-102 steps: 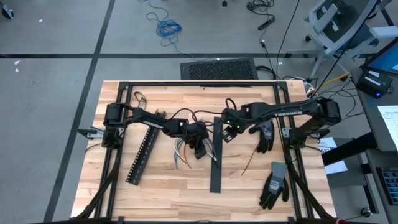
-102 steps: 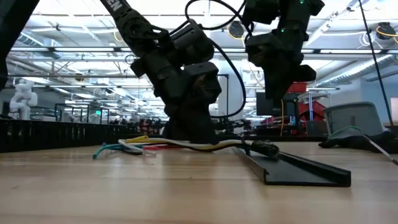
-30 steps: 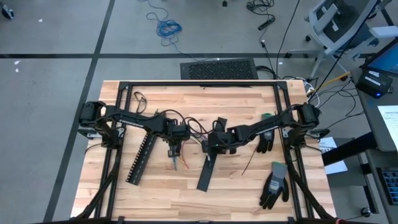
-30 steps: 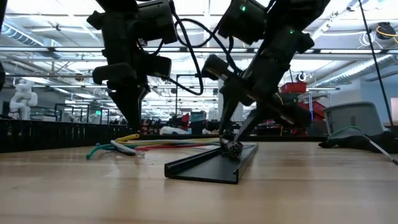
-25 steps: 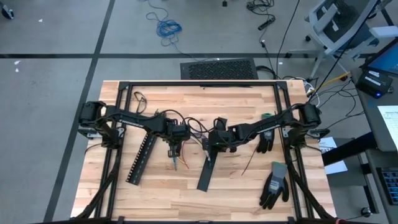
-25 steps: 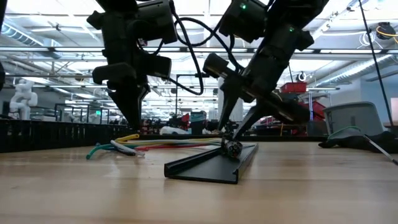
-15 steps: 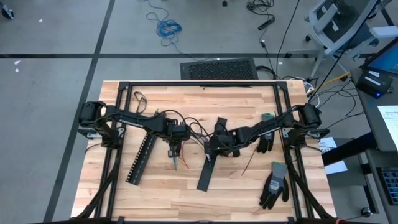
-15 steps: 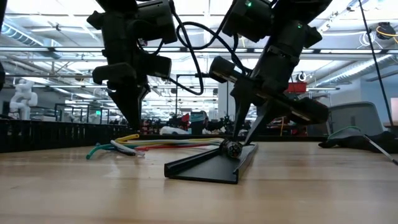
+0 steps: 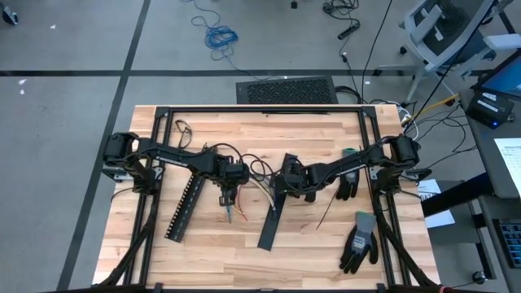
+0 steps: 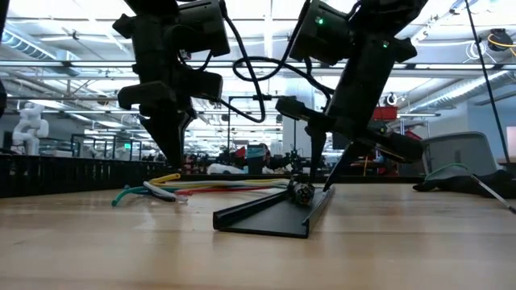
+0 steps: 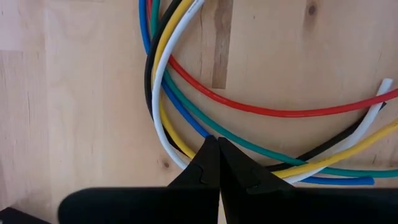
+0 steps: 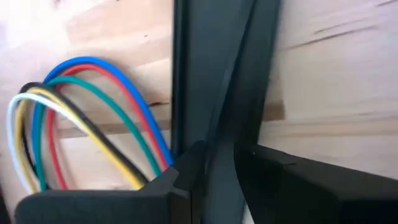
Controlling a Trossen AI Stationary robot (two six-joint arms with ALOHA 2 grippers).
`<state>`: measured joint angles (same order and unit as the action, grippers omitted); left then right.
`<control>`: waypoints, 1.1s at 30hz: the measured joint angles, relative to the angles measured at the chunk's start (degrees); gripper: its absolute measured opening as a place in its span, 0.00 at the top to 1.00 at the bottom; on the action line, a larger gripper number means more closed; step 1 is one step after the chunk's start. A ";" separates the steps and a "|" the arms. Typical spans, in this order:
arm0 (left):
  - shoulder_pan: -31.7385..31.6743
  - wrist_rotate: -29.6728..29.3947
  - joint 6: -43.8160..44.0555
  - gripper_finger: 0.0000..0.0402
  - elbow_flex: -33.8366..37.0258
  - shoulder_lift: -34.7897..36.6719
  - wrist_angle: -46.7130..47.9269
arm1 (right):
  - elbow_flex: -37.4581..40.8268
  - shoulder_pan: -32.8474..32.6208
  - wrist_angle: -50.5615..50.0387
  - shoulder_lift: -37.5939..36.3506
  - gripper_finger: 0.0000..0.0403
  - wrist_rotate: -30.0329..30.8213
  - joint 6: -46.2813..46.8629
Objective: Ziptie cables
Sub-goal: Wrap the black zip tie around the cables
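- A wooden table (image 9: 244,260) seen from above, with two dark robot arms reaching in toward its middle.
- The cables (image 11: 186,93), a bundle of thin yellow, green, blue, white, red and black wires, lie loose on the bare table between the two hands, not inside any container.
- In the level view the cables (image 10: 201,187) stretch flat across the tabletop, their loose coloured ends fanning out near the left arm and their gathered dark end (image 10: 301,193) resting at the edge of a long black channel.
- That black channel (image 9: 269,222), a shallow open trough, lies at a slant near the table's centre; its visible length holds nothing except where the dark end of the cables sits at its upper part.
- The left hand (image 11: 217,149) is clenched, its two dark fingertips pressed together with nothing between them, tips down beside the curving wires.
- The right hand (image 12: 214,165) is at the channel's upper end, fingers narrowly parted on either side of a channel wall; whether it truly grips the wall cannot be told.
- A second black strip with a perforated edge (image 9: 186,205) lies on the left part of the table.
- Two work gloves (image 9: 359,242) lie on the right part, well apart from the cables.
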<state>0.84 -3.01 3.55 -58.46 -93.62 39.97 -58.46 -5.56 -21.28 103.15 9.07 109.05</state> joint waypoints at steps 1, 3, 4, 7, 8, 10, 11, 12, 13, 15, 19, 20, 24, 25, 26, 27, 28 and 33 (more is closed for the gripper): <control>0.00 0.00 0.00 1.00 0.00 0.00 0.02 | -0.03 0.16 0.13 0.00 0.81 -0.03 0.03; 0.00 0.00 0.00 1.00 0.00 0.00 0.01 | -0.03 0.66 0.00 0.00 0.81 -0.02 0.05; 0.00 0.00 0.00 1.00 0.00 0.00 0.01 | -0.04 0.81 0.08 0.00 0.81 -0.01 0.06; 0.00 0.00 0.00 1.00 0.00 0.00 0.02 | -0.04 1.51 0.21 0.00 0.81 -0.02 0.15; 0.00 0.00 -0.05 1.00 0.00 0.00 0.02 | -0.04 1.64 0.39 0.00 0.81 -0.01 0.25; 0.00 0.00 -1.02 1.00 0.00 0.00 0.04 | -0.06 1.91 0.74 0.45 0.81 -0.08 0.25; 0.00 0.00 -1.32 1.00 0.00 0.00 0.04 | -0.07 2.01 0.93 0.78 0.81 -0.34 0.25; 0.00 0.01 -1.39 1.00 0.00 0.00 0.06 | -0.07 2.13 1.44 1.10 0.81 -0.53 0.25; 0.00 0.02 -1.40 1.00 0.00 0.00 0.10 | -0.08 2.14 2.46 1.50 0.81 -1.16 0.27; 0.02 0.02 -1.40 1.00 0.00 0.00 0.17 | -0.19 2.14 4.17 2.32 0.81 -2.26 0.30; 0.02 0.02 -1.44 1.00 0.00 0.00 0.23 | -0.26 2.21 6.21 3.42 0.81 -2.61 0.40; 0.02 0.02 -1.44 1.00 0.00 0.00 0.19 | -0.26 2.21 6.47 3.53 0.81 -2.64 0.39; 0.00 0.02 -1.46 1.00 0.00 0.00 0.17 | -0.26 2.21 5.68 3.66 0.83 -2.64 -1.82; 0.00 0.02 -1.46 1.00 0.00 0.00 0.11 | -0.26 2.21 5.27 3.69 0.86 -2.63 -2.51; 0.00 0.02 -1.44 1.00 0.00 0.02 0.02 | -0.25 2.21 5.00 3.69 0.90 -2.66 -3.25; 0.00 0.02 -1.44 1.00 0.00 0.00 0.04 | -0.24 2.18 4.74 3.72 0.94 -2.58 -4.01; 0.00 0.02 -1.44 1.00 0.00 0.02 0.04 | -0.24 2.18 4.59 3.74 0.97 -2.22 -5.18; 0.00 0.02 -1.40 1.00 0.00 0.00 0.02 | -0.22 2.16 3.63 3.76 1.00 -1.67 -8.44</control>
<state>0.84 -2.98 2.15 -58.46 -93.62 39.99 -58.67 -3.40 -17.65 106.92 7.40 100.61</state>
